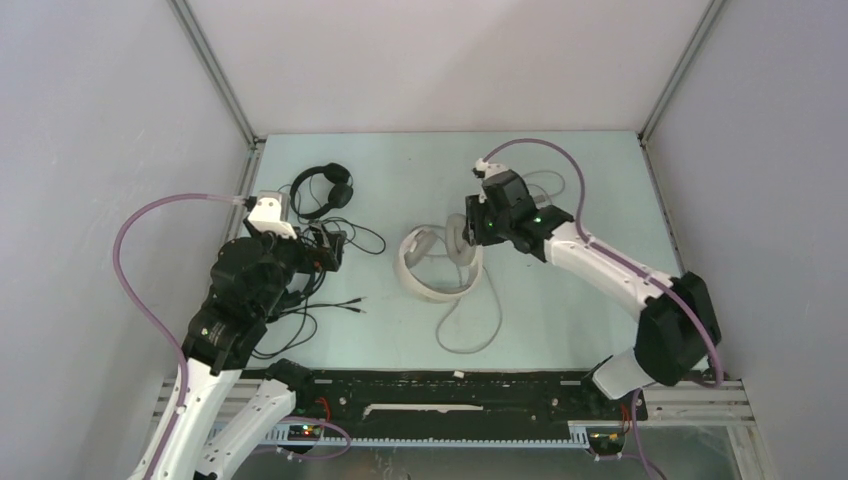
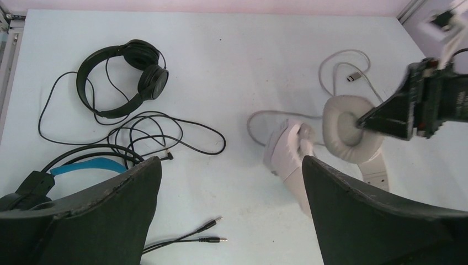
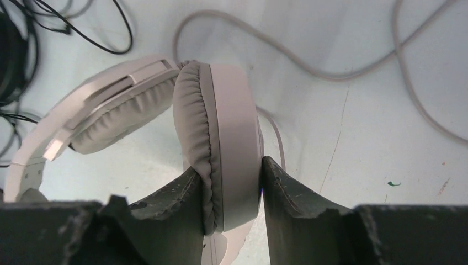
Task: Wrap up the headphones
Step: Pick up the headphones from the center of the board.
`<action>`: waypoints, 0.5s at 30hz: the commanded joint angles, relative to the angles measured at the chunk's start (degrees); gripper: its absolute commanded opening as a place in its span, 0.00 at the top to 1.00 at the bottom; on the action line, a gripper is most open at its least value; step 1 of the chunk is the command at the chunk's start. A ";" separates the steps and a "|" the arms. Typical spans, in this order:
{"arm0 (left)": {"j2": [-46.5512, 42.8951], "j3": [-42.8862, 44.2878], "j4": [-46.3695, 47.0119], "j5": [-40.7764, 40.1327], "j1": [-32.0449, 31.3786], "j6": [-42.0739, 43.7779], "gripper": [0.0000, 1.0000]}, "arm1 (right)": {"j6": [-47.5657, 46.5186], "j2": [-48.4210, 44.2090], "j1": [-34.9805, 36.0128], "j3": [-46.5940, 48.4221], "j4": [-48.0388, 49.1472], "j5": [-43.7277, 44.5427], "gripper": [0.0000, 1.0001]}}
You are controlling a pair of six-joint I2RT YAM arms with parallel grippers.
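Observation:
The white headphones [image 1: 425,272] hang above mid-table, their pale cable [image 1: 470,335] looping toward the near edge. My right gripper [image 3: 230,168] is shut on one padded ear cup [image 3: 221,121], a finger on each flat side. The other cup and the headband [image 3: 83,105] trail off to the left. Slim black headphones [image 2: 124,74] rest at the back left, their thin cable spread in loops. A bulkier black set with a blue-lined headband [image 2: 83,165] lies partly hidden under my left finger. My left gripper [image 2: 230,165] hovers open over tangled black cables, holding nothing.
Two black jack plugs [image 2: 212,232] lie on the table below the left gripper. Tangled black cable [image 1: 320,300] spreads beside the left arm. The pale cable's plug [image 2: 353,76] sits behind the white set. Grey walls enclose the table on three sides.

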 commanded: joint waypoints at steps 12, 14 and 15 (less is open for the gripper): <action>0.51 -3.02 6.45 7.95 -0.21 0.67 0.00 | 8.92 -15.34 -7.23 -1.49 5.33 -14.00 0.71; 0.84 -2.28 7.13 8.82 -0.21 -2.24 0.00 | 9.55 -15.90 -7.96 -1.50 4.91 -15.00 0.72; 1.23 -1.89 7.33 9.86 -0.21 -3.47 0.00 | 10.00 -16.27 -8.14 -1.49 4.85 -15.53 0.72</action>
